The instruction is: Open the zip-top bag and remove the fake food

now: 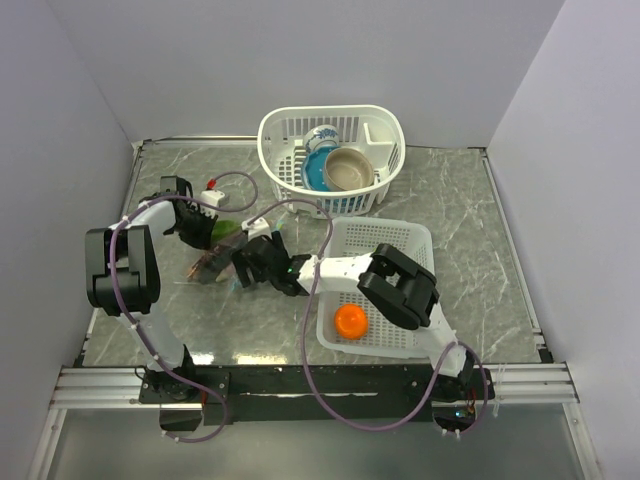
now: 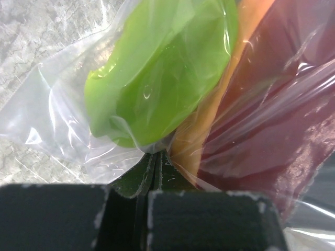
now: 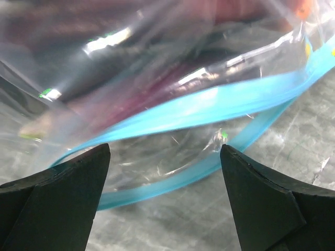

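The zip-top bag [image 1: 212,263] lies on the table left of centre. My left gripper [image 1: 200,232] is shut on its clear plastic at the far end [image 2: 63,120]. The left wrist view shows a green round fruit [image 2: 162,68], a long orange piece [image 2: 209,115] and a dark purple aubergine shape [image 2: 272,120] inside it. My right gripper [image 1: 250,262] is open at the bag's mouth. The teal-blue zip strip [image 3: 209,102] gapes just ahead of its fingertips [image 3: 78,178], which touch nothing. An orange ball [image 1: 350,320] lies outside the bag in the white flat mesh tray [image 1: 400,240].
A white basket [image 1: 290,130] at the back holds a blue bowl [image 1: 320,165] and a tan bowl [image 1: 348,168]. The mesh tray sits right of the bag, under the right arm. Cables loop over the table between the arms.
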You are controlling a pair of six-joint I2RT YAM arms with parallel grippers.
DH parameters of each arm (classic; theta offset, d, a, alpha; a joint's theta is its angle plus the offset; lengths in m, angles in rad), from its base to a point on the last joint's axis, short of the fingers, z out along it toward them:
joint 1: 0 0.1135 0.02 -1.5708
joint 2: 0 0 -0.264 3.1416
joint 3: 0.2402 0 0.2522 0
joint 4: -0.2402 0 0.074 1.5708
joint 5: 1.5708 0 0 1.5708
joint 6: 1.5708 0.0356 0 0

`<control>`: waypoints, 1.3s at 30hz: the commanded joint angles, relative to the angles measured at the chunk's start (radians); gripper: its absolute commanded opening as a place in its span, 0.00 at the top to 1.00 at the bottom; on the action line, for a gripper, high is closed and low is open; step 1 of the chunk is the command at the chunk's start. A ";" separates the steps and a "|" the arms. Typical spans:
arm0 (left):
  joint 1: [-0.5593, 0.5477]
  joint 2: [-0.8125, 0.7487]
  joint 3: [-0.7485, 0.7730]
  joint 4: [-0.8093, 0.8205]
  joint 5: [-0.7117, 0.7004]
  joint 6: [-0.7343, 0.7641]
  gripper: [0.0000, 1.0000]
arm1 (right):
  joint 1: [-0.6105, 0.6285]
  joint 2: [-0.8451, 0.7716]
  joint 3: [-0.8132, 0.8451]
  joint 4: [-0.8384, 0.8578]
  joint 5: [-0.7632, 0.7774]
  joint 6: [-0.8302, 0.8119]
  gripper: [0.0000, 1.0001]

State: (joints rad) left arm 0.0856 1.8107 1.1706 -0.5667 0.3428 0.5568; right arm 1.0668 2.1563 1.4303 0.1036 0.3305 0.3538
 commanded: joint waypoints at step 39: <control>0.043 -0.205 -0.077 -0.156 0.197 0.006 0.99 | -0.010 0.034 0.133 -0.145 0.110 0.050 0.33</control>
State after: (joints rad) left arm 0.1337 1.6127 1.0752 -0.7300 0.5262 0.5632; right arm 1.0622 2.1994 1.5021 0.0265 0.4362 0.4229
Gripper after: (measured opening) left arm 0.015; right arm 0.807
